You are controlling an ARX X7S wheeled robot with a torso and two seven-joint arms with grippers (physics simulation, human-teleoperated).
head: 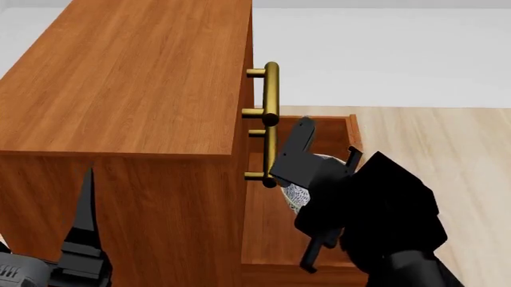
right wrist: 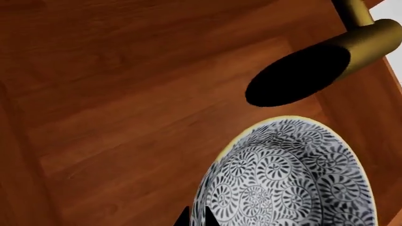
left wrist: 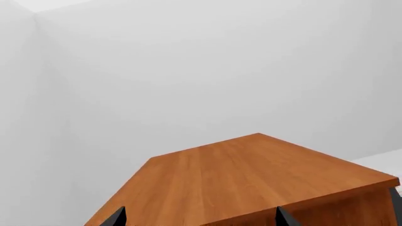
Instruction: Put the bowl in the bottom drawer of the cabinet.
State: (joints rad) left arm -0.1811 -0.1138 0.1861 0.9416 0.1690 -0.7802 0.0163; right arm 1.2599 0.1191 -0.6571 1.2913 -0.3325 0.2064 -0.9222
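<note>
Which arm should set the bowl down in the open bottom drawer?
Right. The right gripper holds the blue-grey patterned ceramic bowl above the open reddish-brown wooden bottom drawer. The left gripper is beside the cabinet top, empty.

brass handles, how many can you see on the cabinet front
2 clearly. In the head view, one long brass bar stands at the cabinet top edge, and a second below it, beside the right gripper holding the bowl. A third may be hidden.
</note>
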